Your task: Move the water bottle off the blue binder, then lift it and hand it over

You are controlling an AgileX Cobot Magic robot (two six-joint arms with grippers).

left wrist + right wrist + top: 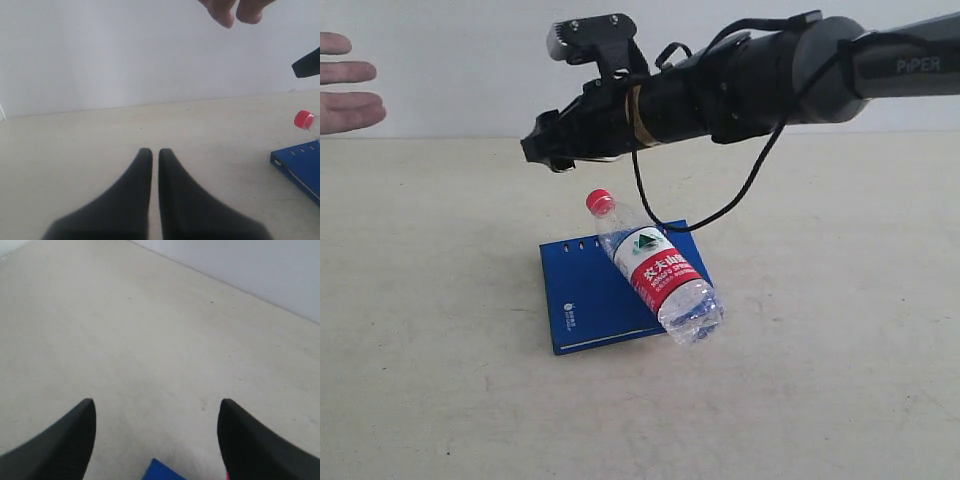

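On the binder: the water bottle (655, 270) lay slantwise across the blue binder (590, 300), blocking its right half; the left half was bare.
Above the binder: the right gripper (545, 150), jaws spread wide, hung over the far edge, with clear air between it and the bottle's cap.
Far right corner: a black cable (740, 195) drooped from the arm (770, 75), almost down to the binder.
Left of and nearer than the binder: open table (440, 400).
High, far left of the binder: a person's hand (345, 85), well apart.
Left gripper (155, 154): pinched together, well apart from the binder.
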